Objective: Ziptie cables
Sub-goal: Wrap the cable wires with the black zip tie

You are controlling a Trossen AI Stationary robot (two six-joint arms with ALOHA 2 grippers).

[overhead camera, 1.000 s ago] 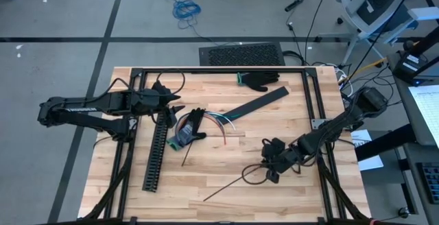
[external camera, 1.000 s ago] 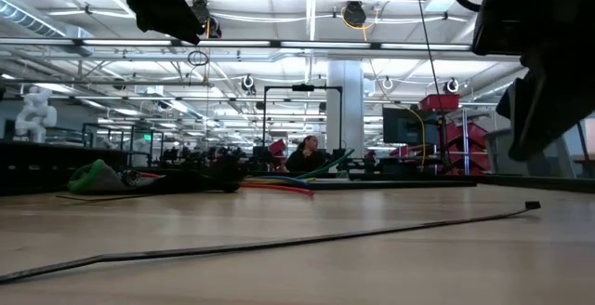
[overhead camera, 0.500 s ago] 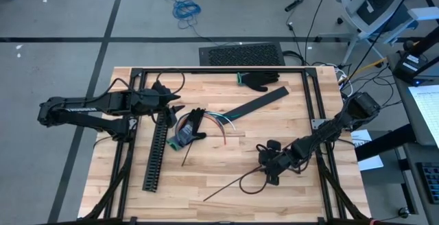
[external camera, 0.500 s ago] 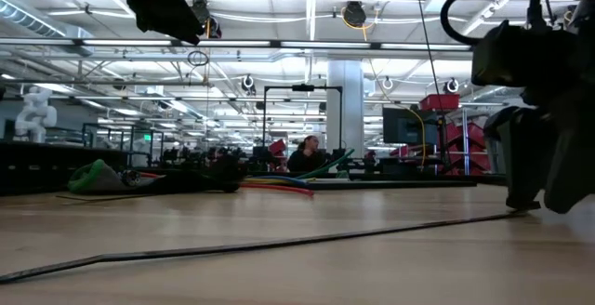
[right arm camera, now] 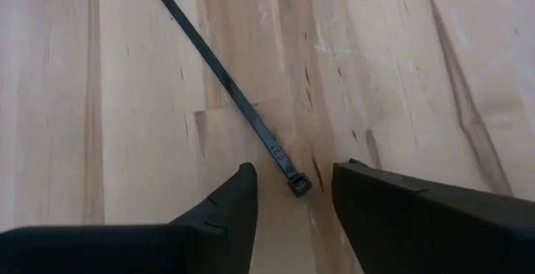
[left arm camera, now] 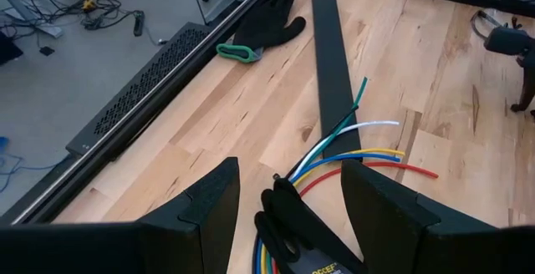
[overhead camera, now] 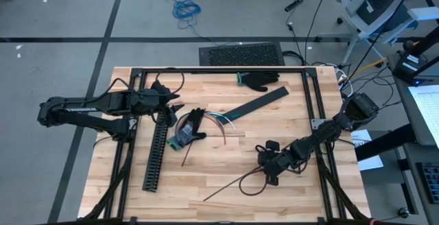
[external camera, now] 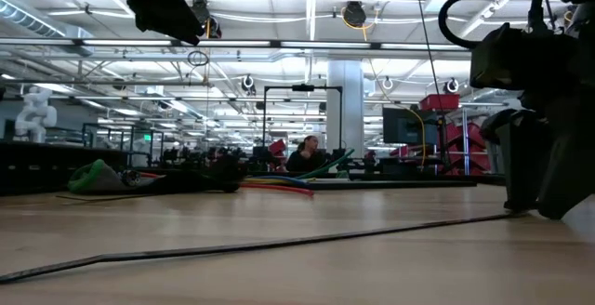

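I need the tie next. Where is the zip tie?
High view: the zip tie lies front right on the table, its head between the right gripper's open fingers.

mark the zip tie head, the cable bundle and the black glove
zip tie (right arm camera: 298, 186), right wrist view, on its square head between the right gripper's open jaws.
cables (left arm camera: 361, 140), left wrist view, on the fanned coloured ends.
black glove (left arm camera: 267, 25), left wrist view, on the palm.

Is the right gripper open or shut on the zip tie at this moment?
Open. The right gripper sits low over the table, its fingers apart on either side of the zip tie head, not clamping it.
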